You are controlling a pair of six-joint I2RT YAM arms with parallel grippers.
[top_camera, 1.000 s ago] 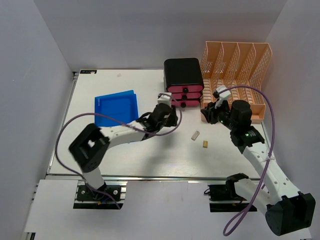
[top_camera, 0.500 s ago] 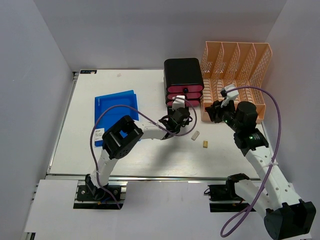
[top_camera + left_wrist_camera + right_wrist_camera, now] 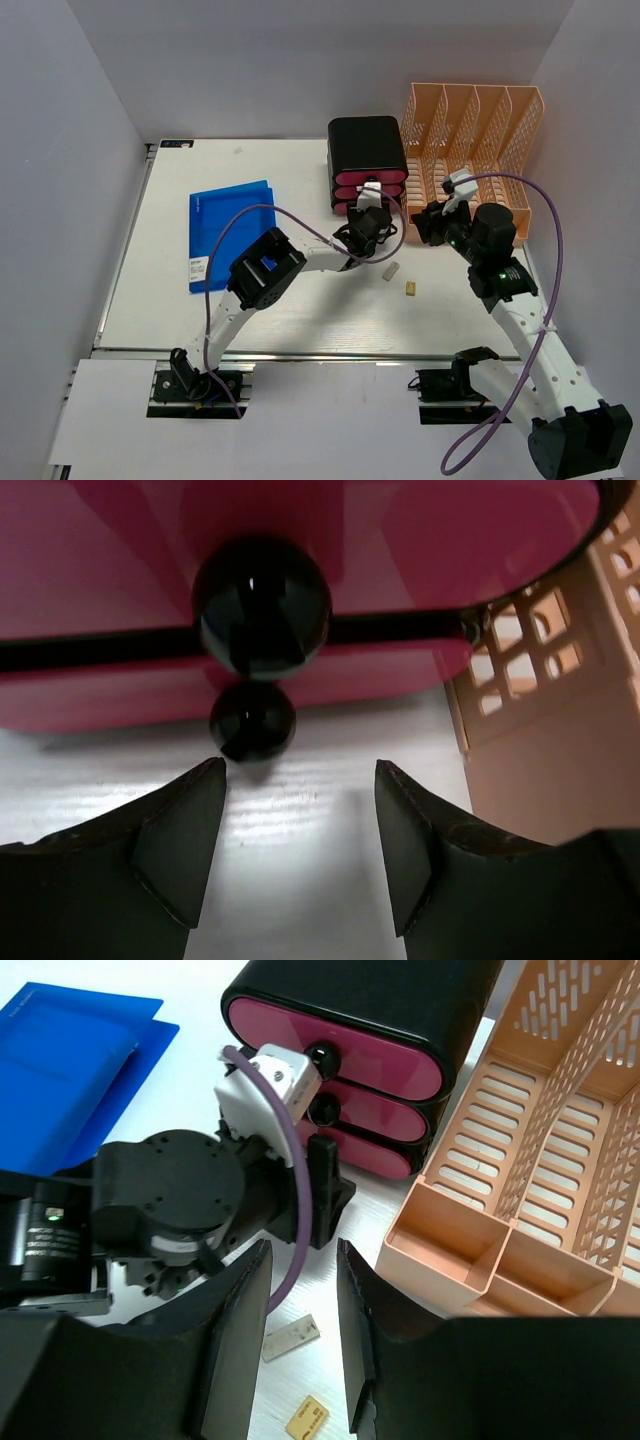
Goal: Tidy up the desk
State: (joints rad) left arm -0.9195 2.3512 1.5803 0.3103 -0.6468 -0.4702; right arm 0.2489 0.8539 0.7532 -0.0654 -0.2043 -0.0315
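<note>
The white desk (image 3: pixel 170 190) carries a black drawer unit (image 3: pixel 366 150) with three pink drawers. My left gripper (image 3: pixel 369 212) is at the unit's front, low over the desk (image 3: pixel 300 870), and stands open and empty (image 3: pixel 298 780). The bottom drawer's black knob (image 3: pixel 252 720) sits just ahead of its left fingertip, with a larger knob (image 3: pixel 262 605) above it. My right gripper (image 3: pixel 424 224) hovers to the right by the rack's front corner, open with nothing between its fingers (image 3: pixel 302 1252). The right wrist view looks down on the left gripper (image 3: pixel 322 1195) at the drawers (image 3: pixel 340 1050).
A peach lattice file rack (image 3: pixel 476 140) stands right of the drawer unit, also seen close by (image 3: pixel 540 710) (image 3: pixel 540 1160). Blue folders (image 3: pixel 232 228) lie at the left. A small whitish piece (image 3: pixel 391 270) and a small yellow piece (image 3: pixel 411 288) lie on the desk in front.
My left arm has folded and swung its gripper right, up to the drawer fronts, and its jaws have widened. My right gripper shifted slightly up and right, then held still.
</note>
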